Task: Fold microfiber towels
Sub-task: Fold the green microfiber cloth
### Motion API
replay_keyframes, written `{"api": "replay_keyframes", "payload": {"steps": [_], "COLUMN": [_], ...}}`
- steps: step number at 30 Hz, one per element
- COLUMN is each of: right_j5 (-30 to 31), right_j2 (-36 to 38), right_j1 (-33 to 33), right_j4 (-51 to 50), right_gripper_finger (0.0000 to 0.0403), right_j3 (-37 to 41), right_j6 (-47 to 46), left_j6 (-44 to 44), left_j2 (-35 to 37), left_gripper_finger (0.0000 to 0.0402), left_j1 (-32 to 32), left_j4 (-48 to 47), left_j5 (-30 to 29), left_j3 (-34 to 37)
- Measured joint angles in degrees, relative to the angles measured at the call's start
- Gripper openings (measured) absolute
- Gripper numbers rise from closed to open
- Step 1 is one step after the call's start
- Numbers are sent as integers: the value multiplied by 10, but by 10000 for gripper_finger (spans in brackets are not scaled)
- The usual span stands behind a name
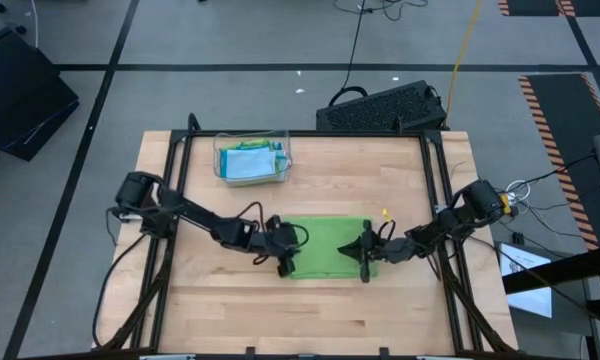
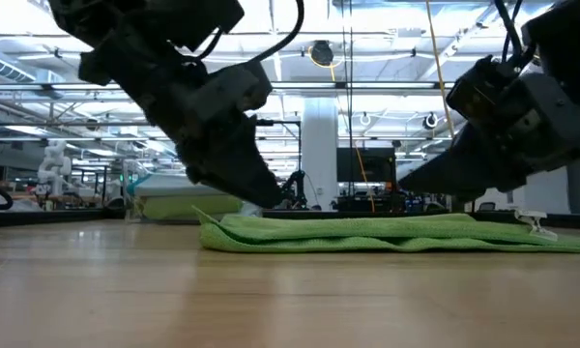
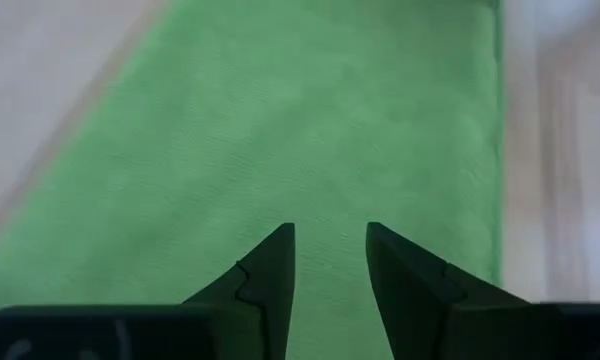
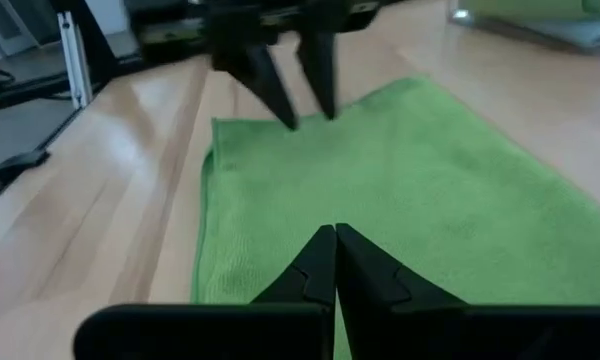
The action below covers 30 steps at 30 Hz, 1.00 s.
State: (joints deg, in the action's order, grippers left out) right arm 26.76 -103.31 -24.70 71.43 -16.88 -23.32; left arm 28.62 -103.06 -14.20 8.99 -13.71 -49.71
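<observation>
One lime green towel (image 1: 326, 246) lies folded flat mid-desk toward the front edge, left gripper (image 3: 330, 262) jaws parted empty, right gripper (image 4: 334, 262) jaws closed empty; folded towels (image 1: 248, 162) sit in the clear tray (image 1: 285, 160) near the back edge.

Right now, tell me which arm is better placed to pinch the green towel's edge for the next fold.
Probably left. The left gripper stands open at the green towel, near its edge; the right gripper is shut and must open first.
</observation>
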Motion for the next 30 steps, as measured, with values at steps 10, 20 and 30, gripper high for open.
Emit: {"api": "replay_keyframes", "payload": {"steps": [10, 20, 30], "right_j5": [-61, -58, -12], "right_j2": [3, 18, 55], "right_j1": [-1, -1, 18], "right_j4": [-290, -335, -415], "right_gripper_finger": [2, 2, 2], "right_j3": [-170, -221, -221], "right_j6": [20, 63, 65], "left_j6": [-52, -43, -170], "left_j2": [0, 161, 208], "left_gripper_finger": [129, 129, 129], "left_j1": [-20, 2, -88], "left_j4": [-191, -483, -194], "left_j5": [2, -55, -81], "left_j3": [-4, -8, -14]}}
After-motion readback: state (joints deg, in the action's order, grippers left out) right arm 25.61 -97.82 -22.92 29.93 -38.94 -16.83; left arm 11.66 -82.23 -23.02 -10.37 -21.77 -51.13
